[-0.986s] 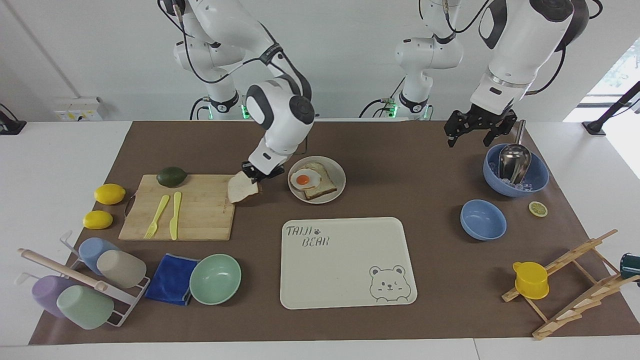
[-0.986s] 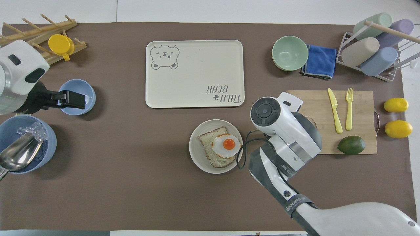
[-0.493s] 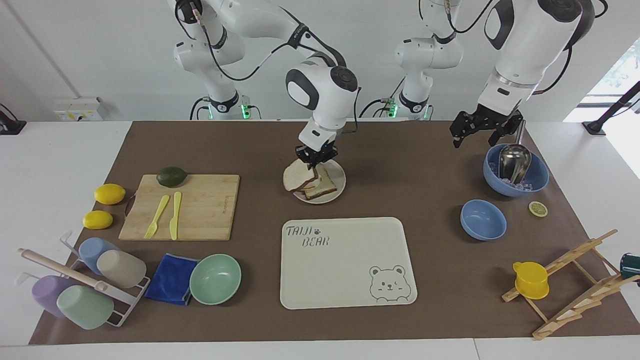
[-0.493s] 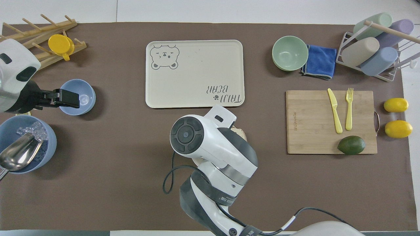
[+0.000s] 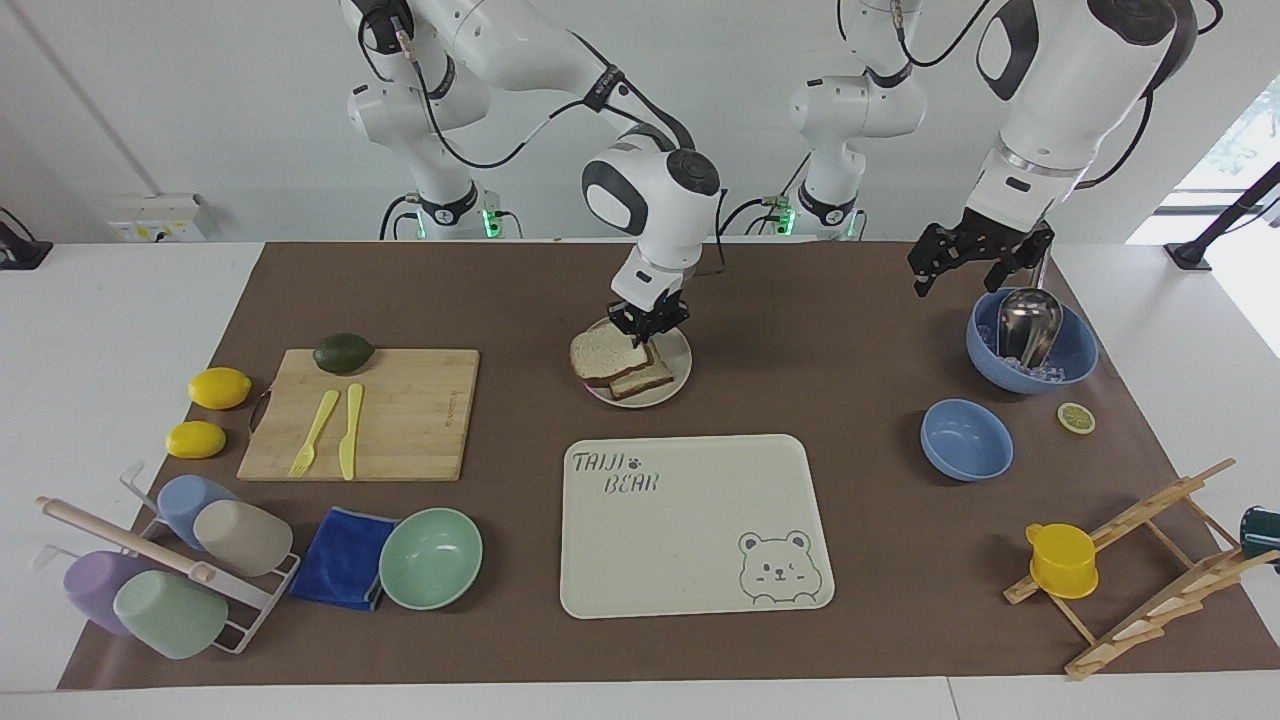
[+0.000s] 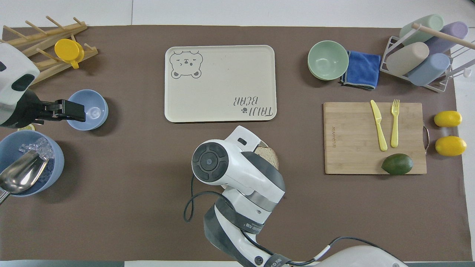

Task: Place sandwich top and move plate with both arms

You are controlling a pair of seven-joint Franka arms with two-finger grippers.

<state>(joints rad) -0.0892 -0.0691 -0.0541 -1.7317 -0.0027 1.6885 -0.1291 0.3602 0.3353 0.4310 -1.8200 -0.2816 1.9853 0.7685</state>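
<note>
Across the facing view from its left edge:

Wooden board (image 5: 365, 412) at the right arm's end of the table, with avocado (image 5: 343, 352), fork and knife on it: well apart from the action, no hazard.

Then the plate (image 5: 676, 383), nearer the robots than the bear tray (image 5: 690, 520). On it a lower slice, and over that the sandwich top (image 5: 598, 351), tilted and overhanging toward the right arm's end, not squared to the stack. Right gripper (image 5: 648, 322) pinching the sandwich top at its edge, fingers pressed together on the bread. Mostly hidden under the wrist in the overhead view, only a corner of bread (image 6: 268, 155) showing.

Likely trouble: released at this tilt, could slide off the stack onto the rim or table. Could cling to the fingers and lift off again. Pressing down off-centre could tip or nudge the plate.

Left gripper (image 5: 975, 257) spread wide, holding nothing, waiting over the small blue bowl (image 5: 1075, 362). Reaching for the plate early risks crowding the right arm.
</note>
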